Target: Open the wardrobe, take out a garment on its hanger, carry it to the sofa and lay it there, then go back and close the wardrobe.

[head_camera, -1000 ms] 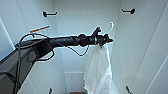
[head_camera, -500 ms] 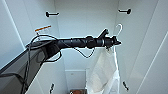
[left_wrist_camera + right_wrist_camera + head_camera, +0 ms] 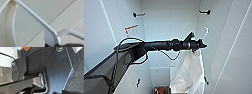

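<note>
I look up into the open white wardrobe [image 3: 169,22]. My left arm reaches across it, and my left gripper [image 3: 201,46] is shut on the white hanger [image 3: 205,32]. The hanger's hook stands free in the air below the dark peg [image 3: 205,11] at the upper right. The garment [image 3: 189,72], a white T-shirt, hangs limp under the gripper. In the left wrist view the hanger [image 3: 37,21] runs close across the picture, with the garment's collar [image 3: 7,25] beside it and the gripper's dark edge under the hanger's neck.
A second dark peg [image 3: 137,14] sits at the upper left of the wardrobe's inside, with an orange-and-white label [image 3: 131,30] below it. Something rust-orange [image 3: 161,90] lies low inside the wardrobe. White panels close in on both sides.
My left arm has moved to the right and slightly down with the hanger and T-shirt, which stay in its grip.
</note>
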Controlling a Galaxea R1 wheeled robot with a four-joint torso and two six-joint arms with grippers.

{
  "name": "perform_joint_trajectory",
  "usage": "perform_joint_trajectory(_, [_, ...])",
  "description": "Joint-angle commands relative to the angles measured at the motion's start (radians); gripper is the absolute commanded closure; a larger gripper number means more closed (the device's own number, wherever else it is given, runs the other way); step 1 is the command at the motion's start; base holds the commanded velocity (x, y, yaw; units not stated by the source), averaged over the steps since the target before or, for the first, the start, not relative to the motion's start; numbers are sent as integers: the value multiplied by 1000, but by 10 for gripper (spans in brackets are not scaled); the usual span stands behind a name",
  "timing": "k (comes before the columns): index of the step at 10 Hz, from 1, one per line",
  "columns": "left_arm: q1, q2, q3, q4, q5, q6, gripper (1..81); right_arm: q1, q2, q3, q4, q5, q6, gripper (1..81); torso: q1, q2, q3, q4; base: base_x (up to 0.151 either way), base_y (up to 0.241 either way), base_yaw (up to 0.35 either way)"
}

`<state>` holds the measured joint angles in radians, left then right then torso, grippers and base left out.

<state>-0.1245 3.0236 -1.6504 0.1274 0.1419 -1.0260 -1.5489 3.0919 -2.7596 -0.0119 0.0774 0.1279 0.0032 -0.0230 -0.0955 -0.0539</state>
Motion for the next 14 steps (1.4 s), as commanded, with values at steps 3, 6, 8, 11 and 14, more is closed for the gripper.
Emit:
perform_joint_trajectory(3, [-174, 41, -42, 21, -35, 10, 811, 34, 3, 6, 4, -56, 1, 10, 0, 0, 0, 0, -131, 0, 0])
perform_joint_trajectory(6, [-174, 49, -25, 21, -62, 9, 811, 34, 3, 6, 6, -56, 1, 10, 0, 0, 0, 0, -137, 0, 0])
perform_joint_trajectory(8, [-174, 42, -23, 21, -71, 7, 811, 32, 3, 3, 6, -55, 1, 10, 0, 0, 0, 0, -149, 0, 0])
perform_joint_trajectory(11, [-174, 43, -20, 21, -71, 7, 811, 31, 3, 2, 6, -54, 1, 10, 0, 0, 0, 0, -149, 0, 0])
perform_joint_trajectory(14, [-172, 41, -8, 21, -71, 10, 811, 29, 1, -1, 6, -54, 1, 10, 0, 0, 0, 0, -150, 0, 0])
